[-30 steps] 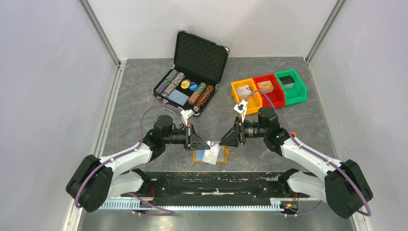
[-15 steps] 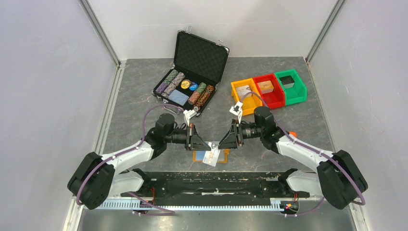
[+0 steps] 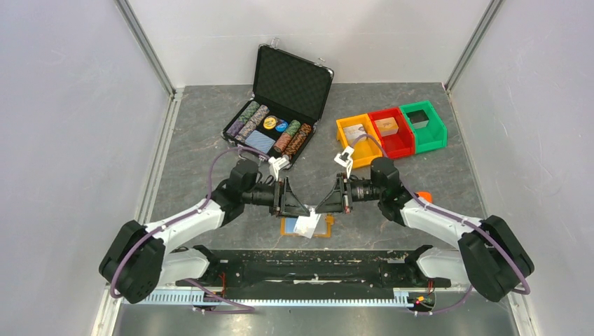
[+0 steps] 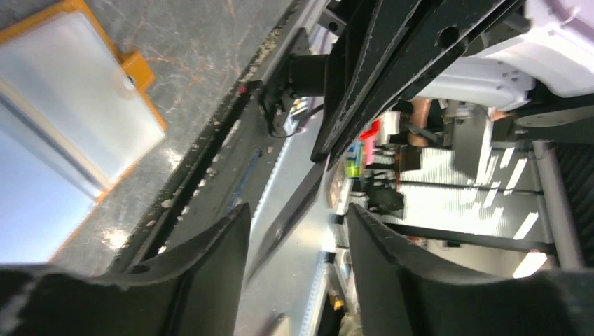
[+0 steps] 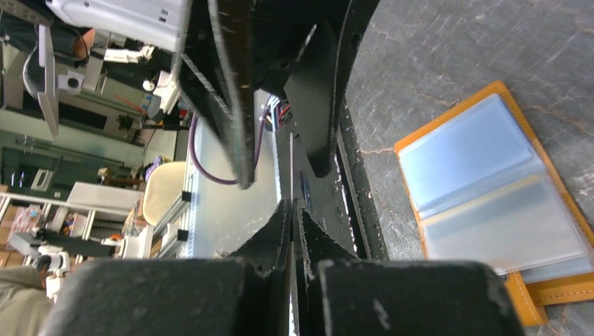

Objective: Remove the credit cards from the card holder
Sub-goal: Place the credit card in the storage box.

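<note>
My right gripper [image 5: 291,208] pinches a thin pale plastic credit card [image 3: 306,225], which hangs just above the flat orange folding card holder [image 5: 483,203] lying open beneath. My left gripper [image 4: 298,213], jaws parted, faces it closely.

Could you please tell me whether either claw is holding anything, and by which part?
The right claw pinches a pale card by one edge, over the open orange card holder. The left claw is open and holds nothing.
</note>
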Motion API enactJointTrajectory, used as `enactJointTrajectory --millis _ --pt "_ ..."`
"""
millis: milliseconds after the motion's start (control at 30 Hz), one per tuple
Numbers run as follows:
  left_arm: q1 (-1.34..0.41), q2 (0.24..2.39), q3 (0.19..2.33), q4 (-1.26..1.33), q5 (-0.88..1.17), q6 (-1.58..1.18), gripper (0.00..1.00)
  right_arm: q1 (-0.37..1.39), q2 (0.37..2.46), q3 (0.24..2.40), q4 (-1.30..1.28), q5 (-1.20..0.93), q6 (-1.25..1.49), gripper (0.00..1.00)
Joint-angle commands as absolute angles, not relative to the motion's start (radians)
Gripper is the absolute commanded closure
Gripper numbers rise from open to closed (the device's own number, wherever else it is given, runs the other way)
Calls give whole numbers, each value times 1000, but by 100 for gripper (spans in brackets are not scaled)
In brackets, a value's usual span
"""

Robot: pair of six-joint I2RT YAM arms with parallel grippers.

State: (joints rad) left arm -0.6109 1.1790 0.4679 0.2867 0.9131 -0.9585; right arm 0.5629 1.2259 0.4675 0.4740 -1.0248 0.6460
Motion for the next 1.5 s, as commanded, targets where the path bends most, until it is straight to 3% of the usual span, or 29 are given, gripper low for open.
enactJointTrajectory --millis 0,33,67,333,667,800,1000,1467 --pt "-614 1131 619 -41 799 -727 17 532 1182 484 508 -944 669 100" --pt "-614 1118 654 -121 763 -676 1 512 1169 500 479 -931 654 100" --pt "-614 1105 685 -193 716 -630 0 492 1161 517 431 -913 635 100" --pt "-615 1016 854 -505 324 -461 0 238 1149 689 178 -814 507 100" --pt "-614 875 844 -615 14 -372 0 6 1309 934 70 -433 433 100" --pt "-614 852 837 -619 11 -371 0 6 1424 1027 82 -369 467 100" --pt "-614 904 883 -679 30 -338 0 19 1556 992 253 -283 583 100" --pt "-614 897 878 -678 34 -316 0 47 1724 959 439 -292 700 100"
